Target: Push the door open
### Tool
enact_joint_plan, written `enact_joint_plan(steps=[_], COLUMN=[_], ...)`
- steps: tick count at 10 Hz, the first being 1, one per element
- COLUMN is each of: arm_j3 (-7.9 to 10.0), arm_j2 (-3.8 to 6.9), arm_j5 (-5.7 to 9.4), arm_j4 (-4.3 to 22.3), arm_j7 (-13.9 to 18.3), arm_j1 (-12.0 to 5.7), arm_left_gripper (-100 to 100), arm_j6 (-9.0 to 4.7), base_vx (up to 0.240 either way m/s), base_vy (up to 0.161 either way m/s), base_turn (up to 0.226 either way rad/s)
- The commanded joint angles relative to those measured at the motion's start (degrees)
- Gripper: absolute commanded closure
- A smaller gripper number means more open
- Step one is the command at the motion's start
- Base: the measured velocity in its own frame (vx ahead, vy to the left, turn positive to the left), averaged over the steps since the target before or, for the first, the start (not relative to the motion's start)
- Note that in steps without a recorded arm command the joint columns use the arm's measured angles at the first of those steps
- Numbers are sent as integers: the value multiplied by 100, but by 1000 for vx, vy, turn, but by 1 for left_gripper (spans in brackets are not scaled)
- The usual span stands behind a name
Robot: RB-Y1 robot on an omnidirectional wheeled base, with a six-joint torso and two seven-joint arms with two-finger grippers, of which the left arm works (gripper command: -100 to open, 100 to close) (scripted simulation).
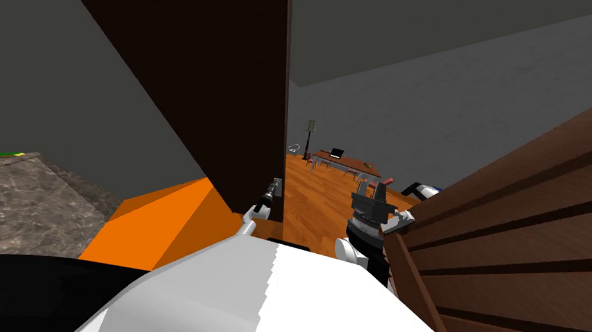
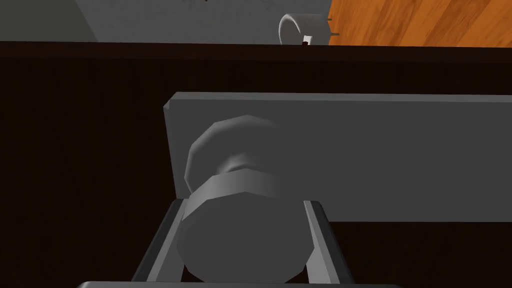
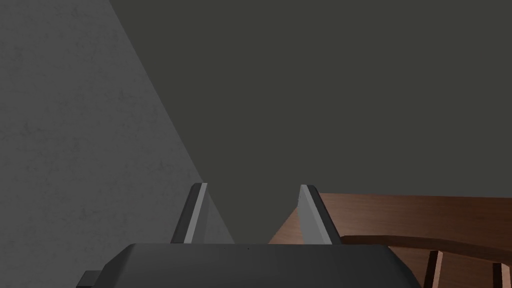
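A tall dark brown door [image 1: 217, 72] stands ajar straight ahead, its free edge turned toward me. Low on that edge sits a grey round knob [image 1: 277, 187] on a grey plate [image 2: 375, 160]. My left gripper [image 1: 265, 202] reaches up to the knob. In the left wrist view the knob [image 2: 240, 225] fills the space between the two fingers, which press its sides, so the left gripper [image 2: 243, 202] is shut on it. My right gripper [image 1: 372, 186] is raised to the right of the door, open and holding nothing [image 3: 253, 186].
A large brown panelled wooden piece [image 1: 527, 252] slants close by my right arm. Past the door lies a wooden floor [image 1: 318, 201] with a long table [image 1: 346, 162] and a floor lamp [image 1: 309, 133]. On my left are an orange slanted block [image 1: 162, 223] and grey stone flooring [image 1: 16, 201].
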Motion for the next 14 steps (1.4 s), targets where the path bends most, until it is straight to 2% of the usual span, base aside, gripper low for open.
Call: enact_joint_plan(steps=[1,9,10,11,14], arm_j3=[87,601,536,536,512], arm_j2=[64,243,155,155,-77], arm_j5=[12,89,54,54,12], arm_j4=[3,73,64,64,-38], arm_j7=[-14,-106,-185,-185,-304], arm_j1=[-31,-84,-89,-89,-32], arm_left_gripper=[100,100,-100,-100,-100], arm_j6=[-9,-17,0,0,12], base_vx=[167,196,-23,-189,-207], base_vy=[-34,-73,-34,-3,-17], base_turn=[32,72,127,14,39])
